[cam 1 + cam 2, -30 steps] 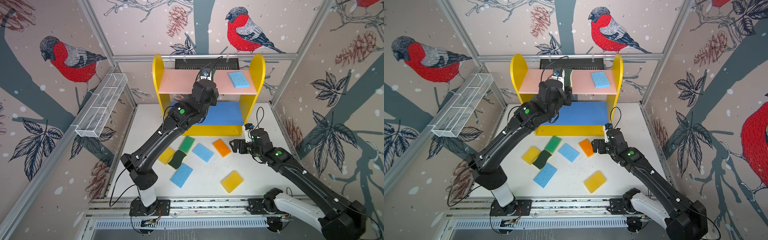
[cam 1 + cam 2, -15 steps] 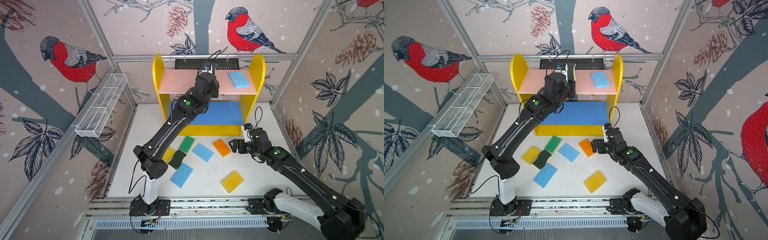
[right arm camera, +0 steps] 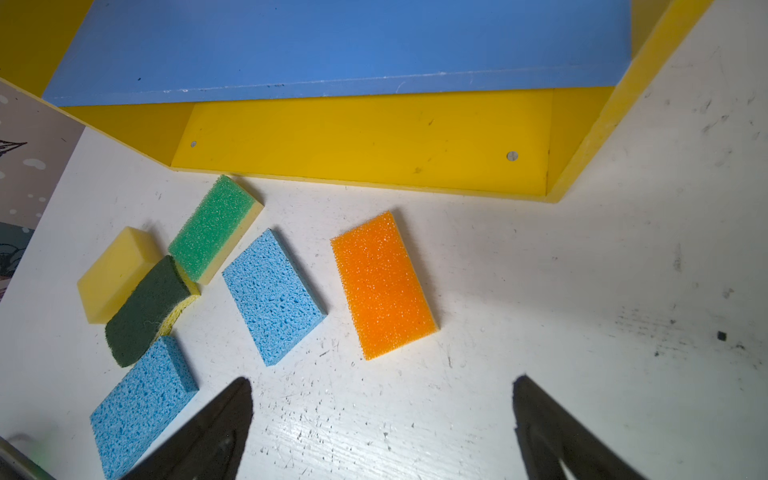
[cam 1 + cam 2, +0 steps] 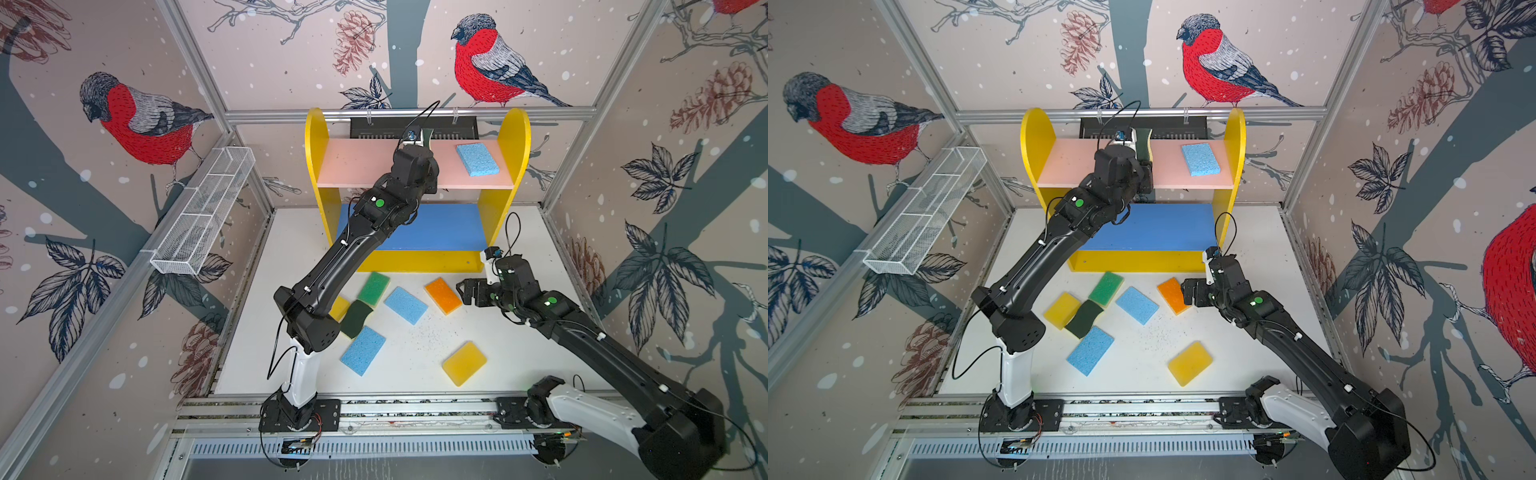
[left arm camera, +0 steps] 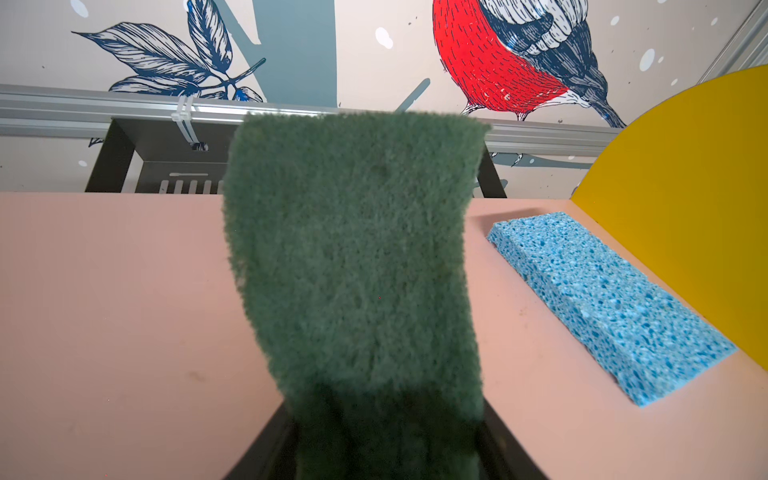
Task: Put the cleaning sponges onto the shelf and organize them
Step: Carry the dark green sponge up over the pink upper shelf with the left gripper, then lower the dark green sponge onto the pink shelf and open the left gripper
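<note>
Left gripper (image 5: 388,453): jaws narrow, clamped on one end of a dark green scourer (image 5: 353,249). We saw the pad stick out toward the far wall over the middle of the pink upper board (image 4: 357,166) of the shelf (image 4: 513,137); we could not tell whether it touched the board.

One light blue sponge (image 4: 477,159) lay flat at the right end of that board, beside the yellow side panel. The blue middle board (image 4: 440,226) carried no sponge.

Right gripper (image 4: 468,291): jaws wide, holding nothing, low over the white table (image 4: 519,353), just right of the orange sponge (image 4: 443,296).

On the table in front of the shelf we noted:
- a green sponge (image 4: 374,289)
- a light blue one (image 4: 406,305)
- a second scourer (image 4: 356,319), overlapping a yellow sponge (image 4: 1062,310)
- a nearer light blue sponge (image 4: 363,350)
- a yellow sponge (image 4: 464,363), lying apart to the near right
</note>
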